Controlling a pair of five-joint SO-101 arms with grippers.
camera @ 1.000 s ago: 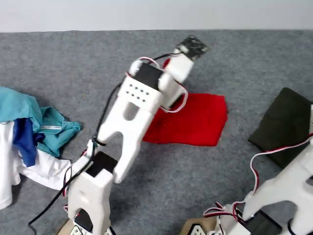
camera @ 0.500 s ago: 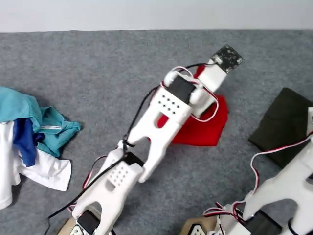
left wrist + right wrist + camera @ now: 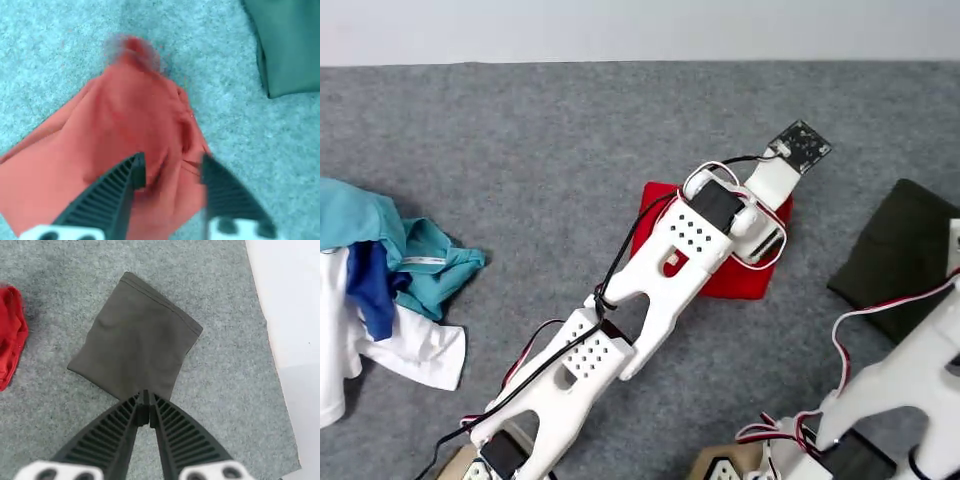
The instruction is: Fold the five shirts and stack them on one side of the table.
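the left gripper (image 3: 170, 172) hangs over the bunched red shirt (image 3: 120, 120), right of the table's (image 3: 520, 150) middle, jaws wide apart with red cloth between them, not pinched. the right gripper (image 3: 145, 402) is closed, its tips over the near edge of the folded dark shirt (image 3: 135, 340) at the right. teal, blue and white shirts (image 3: 380, 270) lie heaped at the left.

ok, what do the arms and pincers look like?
Both arms are white plastic shells with black servo blocks. The left arm has grids of round holes, a black cable along it and red-and-white wire loops near the wrist; the right arm carries similar wires. The left pincer and right pincer are black and ribbed, on white bases.
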